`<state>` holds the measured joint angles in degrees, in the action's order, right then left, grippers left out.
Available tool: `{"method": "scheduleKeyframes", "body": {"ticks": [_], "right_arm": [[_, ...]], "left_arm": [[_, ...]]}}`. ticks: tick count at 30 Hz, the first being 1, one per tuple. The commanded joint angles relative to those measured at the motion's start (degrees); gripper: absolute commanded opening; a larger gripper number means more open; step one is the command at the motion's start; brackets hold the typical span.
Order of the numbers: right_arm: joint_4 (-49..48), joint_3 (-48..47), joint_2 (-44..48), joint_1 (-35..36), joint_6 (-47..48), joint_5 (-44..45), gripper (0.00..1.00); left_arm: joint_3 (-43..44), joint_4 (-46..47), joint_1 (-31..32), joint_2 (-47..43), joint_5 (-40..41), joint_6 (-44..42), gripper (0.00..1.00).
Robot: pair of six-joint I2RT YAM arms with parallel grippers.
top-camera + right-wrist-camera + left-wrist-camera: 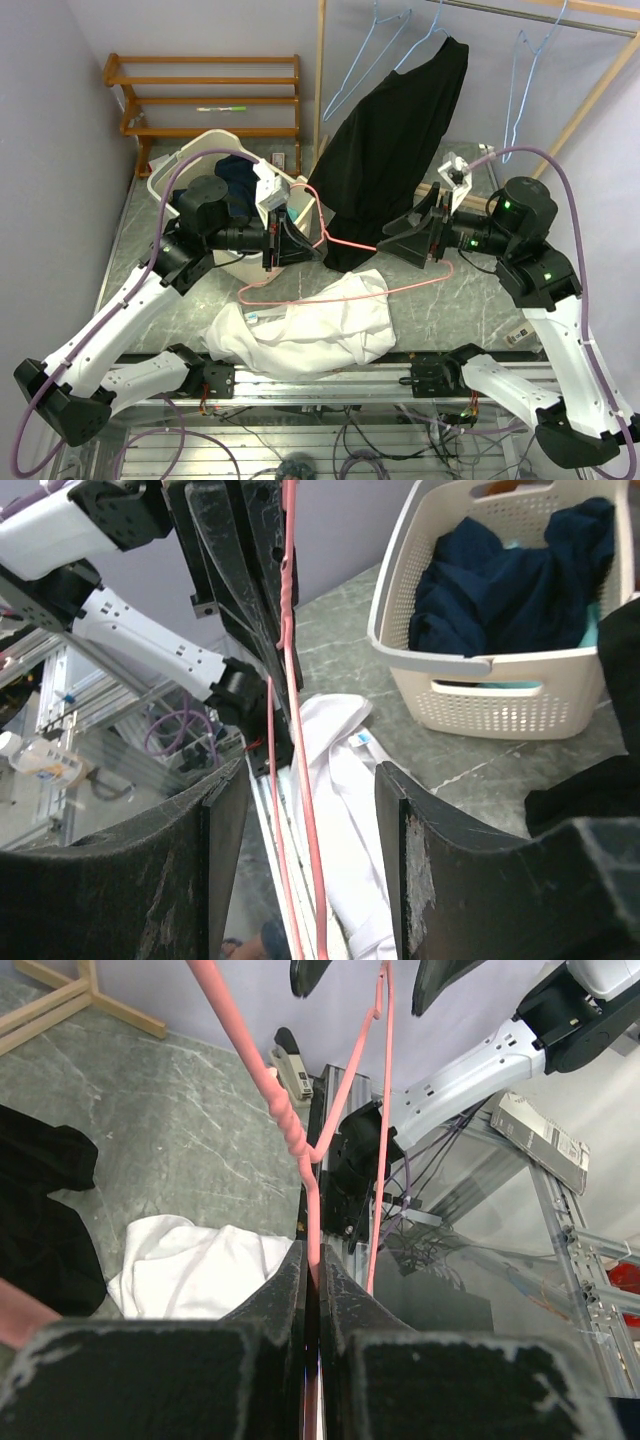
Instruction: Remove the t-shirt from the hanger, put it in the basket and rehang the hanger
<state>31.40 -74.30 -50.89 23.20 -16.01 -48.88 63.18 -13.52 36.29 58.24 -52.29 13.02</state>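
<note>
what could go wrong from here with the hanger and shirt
1. The left hand pinches only the thin wire of the pink hanger, so it may swivel or slip.
2. The right hand is open with that wire between its fingers; a sideways move could snag it.
3. The white t-shirt lies by the near edge of the table with the hanger's bar in the air above it; lowering the bar onto it might drag it off.

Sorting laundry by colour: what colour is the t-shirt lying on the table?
White. The crumpled white t-shirt shows best in the top external view.

Left pincer (pixel 312 1265) clamped, right pincer (pixel 308 780) spread
</note>
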Motion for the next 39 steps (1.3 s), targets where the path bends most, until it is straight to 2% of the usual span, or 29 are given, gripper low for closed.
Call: {"method": "scheduleKeyframes", "body": {"ticks": [1,6,10,17,19,23,24,25,26,27,28,31,36,39], "right_arm": [[-0.4,1.8,0.1,-0.1,0.1,-4.4,0.52],[0.0,4.3,0.8,0.0,0.3,-5.9,0.49],[-0.3,5.3,1.1,-0.1,0.3,-7.4,0.42],[-0.1,5.9,1.0,0.1,0.9,-8.4,0.00],[1.1,5.1,1.4,0.2,1.3,-5.6,0.00],[3.9,2.6,3.0,0.1,1.1,4.0,0.00],[4.3,1.8,3.5,0.1,1.0,7.4,0.00],[4.6,1.0,4.1,0.2,0.8,10.2,0.00],[4.8,0.2,4.7,0.1,0.4,12.8,0.00],[5.2,-0.7,5.1,0.1,0.3,15.4,0.00],[5.7,-1.8,5.6,0.1,0.0,18.2,0.00],[6.6,-5.2,6.5,0.1,-0.6,26.5,0.00],[8.5,-13.0,8.2,0.1,-1.3,41.6,0.00],[8.6,-17.2,9.3,0.1,-1.7,54.7,0.00]], "left_arm": [[2.2,4.3,0.7,-0.7,-0.5,-0.2,0.07],[2.8,5.4,0.9,-0.8,-0.1,0.8,0.07],[3.4,5.9,1.1,-0.2,0.2,1.3,0.07],[3.5,7.5,1.4,0.3,1.7,2.5,0.07],[3.8,6.7,1.5,0.2,3.4,2.1,0.09],[4.0,3.4,1.5,-1.9,11.2,1.1,0.46],[4.1,2.4,1.5,-3.1,13.8,0.7,0.52],[4.0,1.6,1.4,-4.3,16.2,0.3,0.63],[3.7,1.0,1.4,-5.6,18.8,0.1,0.79],[3.4,0.5,1.5,-7.0,21.5,0.0,0.91],[3.1,-0.3,1.4,-8.6,24.7,-0.2,0.97],[1.3,-1.9,1.5,-13.5,35.5,0.6,0.96],[-4.3,-4.6,1.4,-21.7,44.5,0.3,0.92],[-8.1,-6.9,1.5,-25.8,50.3,0.4,0.88]]}}
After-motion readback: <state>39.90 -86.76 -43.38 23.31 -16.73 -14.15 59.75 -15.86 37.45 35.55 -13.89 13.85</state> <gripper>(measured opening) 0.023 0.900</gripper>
